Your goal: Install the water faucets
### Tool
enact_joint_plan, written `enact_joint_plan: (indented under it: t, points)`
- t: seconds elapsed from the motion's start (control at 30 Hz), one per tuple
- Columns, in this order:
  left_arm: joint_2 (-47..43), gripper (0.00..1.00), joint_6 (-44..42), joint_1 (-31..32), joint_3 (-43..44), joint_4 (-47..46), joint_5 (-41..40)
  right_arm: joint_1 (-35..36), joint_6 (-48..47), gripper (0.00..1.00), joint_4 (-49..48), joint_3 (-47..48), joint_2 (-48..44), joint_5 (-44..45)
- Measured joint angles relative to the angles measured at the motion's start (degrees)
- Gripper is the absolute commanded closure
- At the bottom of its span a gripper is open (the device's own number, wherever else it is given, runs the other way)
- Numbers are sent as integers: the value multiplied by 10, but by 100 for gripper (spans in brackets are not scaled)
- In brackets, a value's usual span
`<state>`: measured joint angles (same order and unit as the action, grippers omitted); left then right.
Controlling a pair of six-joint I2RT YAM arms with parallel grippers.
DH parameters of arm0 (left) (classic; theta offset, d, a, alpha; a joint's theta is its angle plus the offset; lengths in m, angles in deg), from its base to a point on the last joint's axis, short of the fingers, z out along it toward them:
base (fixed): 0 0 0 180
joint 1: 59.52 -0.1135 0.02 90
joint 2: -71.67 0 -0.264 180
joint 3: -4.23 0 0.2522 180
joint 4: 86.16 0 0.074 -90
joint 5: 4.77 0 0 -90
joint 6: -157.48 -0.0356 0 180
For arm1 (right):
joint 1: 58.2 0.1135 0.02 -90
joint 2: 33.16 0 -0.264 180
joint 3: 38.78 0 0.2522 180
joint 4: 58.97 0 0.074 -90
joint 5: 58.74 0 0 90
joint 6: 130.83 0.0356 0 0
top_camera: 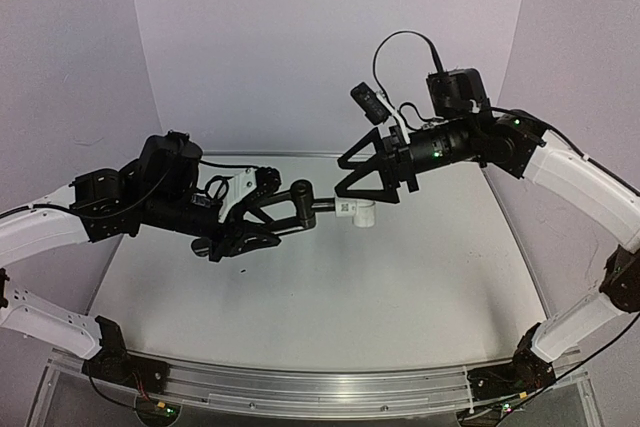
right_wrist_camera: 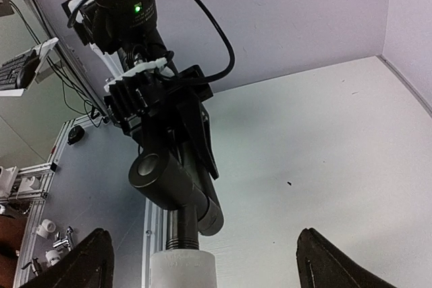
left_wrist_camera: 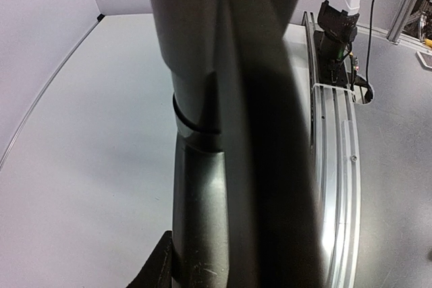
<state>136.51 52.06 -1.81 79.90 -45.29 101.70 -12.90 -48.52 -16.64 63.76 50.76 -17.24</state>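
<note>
Above the flat white bench [top_camera: 400,297], the left gripper [top_camera: 278,217] clasps a slim black metal pipe [top_camera: 305,199] pointing right. The small white plastic fitting [top_camera: 358,212] on the pipe's right end sits between the spread fingers [right_wrist_camera: 88,261] of the right gripper [top_camera: 340,179].

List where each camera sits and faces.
Top external: above and behind the arm bases, looking down at the table; left gripper and right gripper meet midair.
Left wrist: facing along the black pipe, which fills the view; own gripper barely shows.
Right wrist: facing the left gripper past the white fitting; own fingertips at bottom corners.
All show the pipe.
</note>
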Motion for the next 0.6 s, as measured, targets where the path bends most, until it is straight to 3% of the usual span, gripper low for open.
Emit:
enact_joint_plan:
  t: [0.4,0.47,0.6]
  points:
    - [-1,100,30,0,0,-3,-1,14,-79,11,41,-26,-29,19]
    - [-3,100,33,0,0,-5,-1,17,-79,19,45,-27,-25,19]
    - [-8,100,32,0,0,-12,-1,18,-65,45,50,-27,-12,16]
